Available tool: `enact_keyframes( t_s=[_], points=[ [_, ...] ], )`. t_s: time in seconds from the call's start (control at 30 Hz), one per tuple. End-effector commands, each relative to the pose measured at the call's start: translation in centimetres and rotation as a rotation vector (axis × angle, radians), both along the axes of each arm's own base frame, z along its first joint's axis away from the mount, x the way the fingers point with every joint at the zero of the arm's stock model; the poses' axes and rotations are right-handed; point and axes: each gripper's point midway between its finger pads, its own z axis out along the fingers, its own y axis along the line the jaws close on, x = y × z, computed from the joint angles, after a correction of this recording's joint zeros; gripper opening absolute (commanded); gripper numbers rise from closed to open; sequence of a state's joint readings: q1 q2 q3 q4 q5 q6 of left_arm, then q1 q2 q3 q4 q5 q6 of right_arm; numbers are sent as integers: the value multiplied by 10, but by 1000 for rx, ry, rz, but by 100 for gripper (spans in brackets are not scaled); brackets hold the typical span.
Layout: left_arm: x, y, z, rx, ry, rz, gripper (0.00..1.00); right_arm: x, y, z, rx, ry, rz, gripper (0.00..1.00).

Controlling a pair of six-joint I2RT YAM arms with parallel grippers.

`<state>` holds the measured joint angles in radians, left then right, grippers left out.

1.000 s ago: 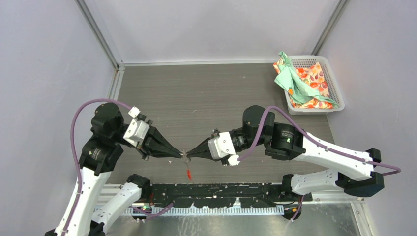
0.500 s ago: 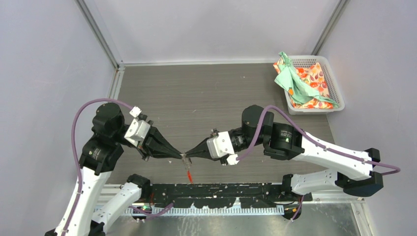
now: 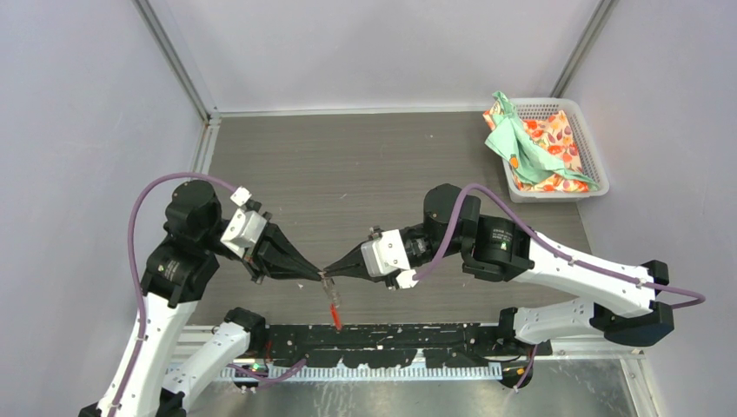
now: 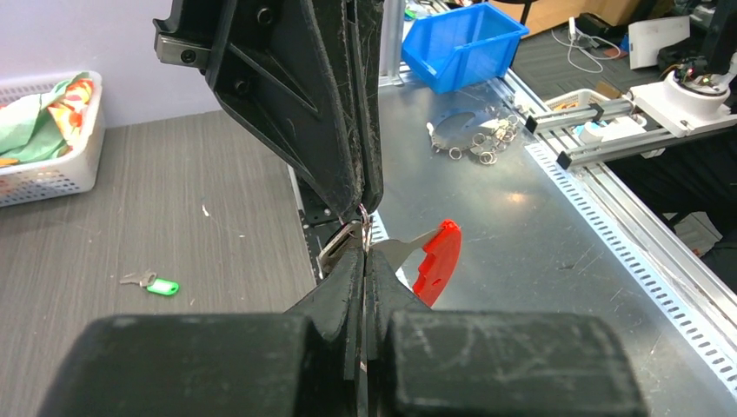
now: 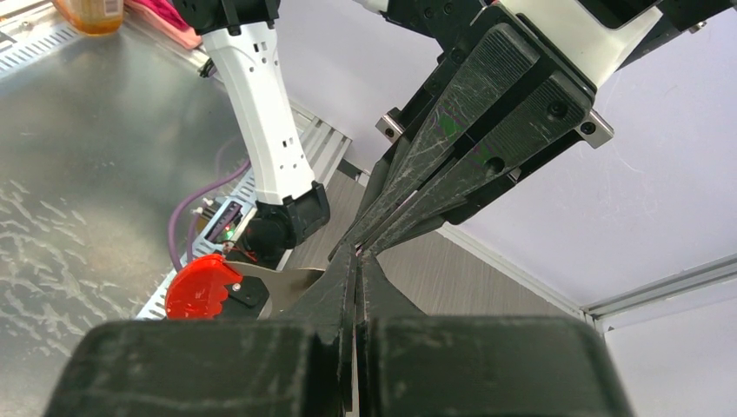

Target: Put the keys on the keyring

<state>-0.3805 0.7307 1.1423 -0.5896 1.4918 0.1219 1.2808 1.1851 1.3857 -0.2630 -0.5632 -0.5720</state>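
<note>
My left gripper point(image 3: 318, 274) and right gripper point(image 3: 330, 273) meet tip to tip above the table's near edge, both shut. Between them they pinch the grey metal loop of the keyring point(image 4: 343, 245). Its red tab point(image 3: 334, 311) hangs below the tips, and also shows in the left wrist view point(image 4: 437, 259) and the right wrist view point(image 5: 200, 287). The black behind the tab is the rail at the table's edge. The green-tagged key point(image 4: 155, 283) lies on the table, apart from both grippers.
A white basket point(image 3: 594, 165) with coloured cloths stands at the back right corner. The black rail point(image 3: 391, 334) runs along the table's near edge under the grippers. Off the table, a blue bin point(image 4: 474, 39) and loose metal rings point(image 4: 474, 139) sit on a steel bench.
Both grippers have barely moved while staying shut tip to tip. The red tab has swung and now hangs longer and lower beneath them.
</note>
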Motion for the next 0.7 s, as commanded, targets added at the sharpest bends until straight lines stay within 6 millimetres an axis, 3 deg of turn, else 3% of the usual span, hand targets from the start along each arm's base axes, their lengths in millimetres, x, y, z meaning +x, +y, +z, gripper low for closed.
enact_keyframes(
  t_s=[0.0, 0.67],
  points=[
    [-5, 1, 6, -8, -12, -29, 0, -2, 0, 39, 112, -20, 10, 1],
    [-15, 5, 12, -31, -61, -58, 0, 7, 16, 26, 53, 31, -25, 1]
  ],
)
